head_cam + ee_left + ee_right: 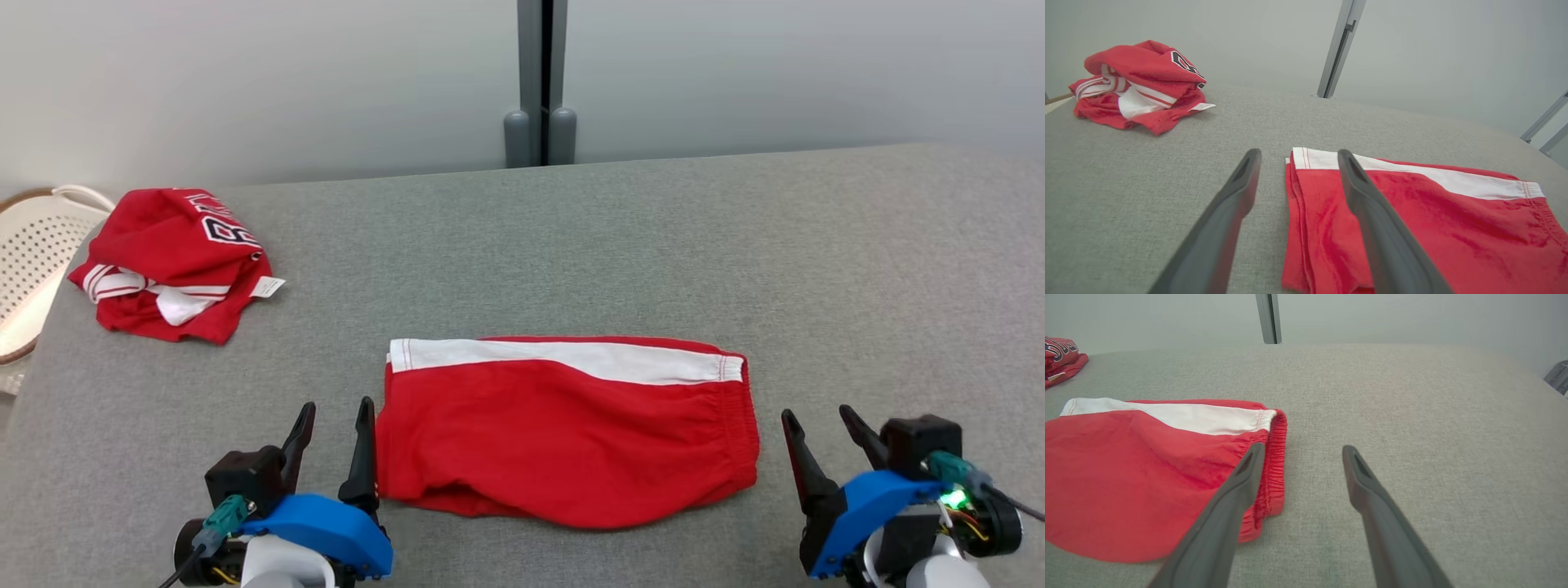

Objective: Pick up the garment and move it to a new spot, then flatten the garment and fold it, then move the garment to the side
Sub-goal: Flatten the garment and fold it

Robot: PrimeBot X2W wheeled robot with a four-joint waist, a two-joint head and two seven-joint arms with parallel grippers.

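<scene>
Both tools sit low at the near edge, one at each end of the work: the left tool (337, 404) and the right tool (817, 412) each have their dark fingers spread wide and pointing away from the robot, with nothing between them. Between the two lie the shorts (563, 433), red with a white stripe along the far edge, flat on the grey bench (571, 245) and looking already folded into a neat oblong. Their long axis runs across the robot, from left to right, with the elastic waistband at the robot's right end and the leg hems at its left. The left tool is the nearer one: its inner finger stands right at the hem edge, touching it or just short of it, and in the left wrist view that finger overlaps the cloth. The right tool stands a little clear of the waistband, with a strip of bare bench between them in the head view. Far off to the robot's left a crumpled red jersey (175, 261) lies near the bench's corner, with a white basket (41, 245) beyond it. Folding seems done, so the move to the side probably comes next, the right tool closing first, at the waistband end.
</scene>
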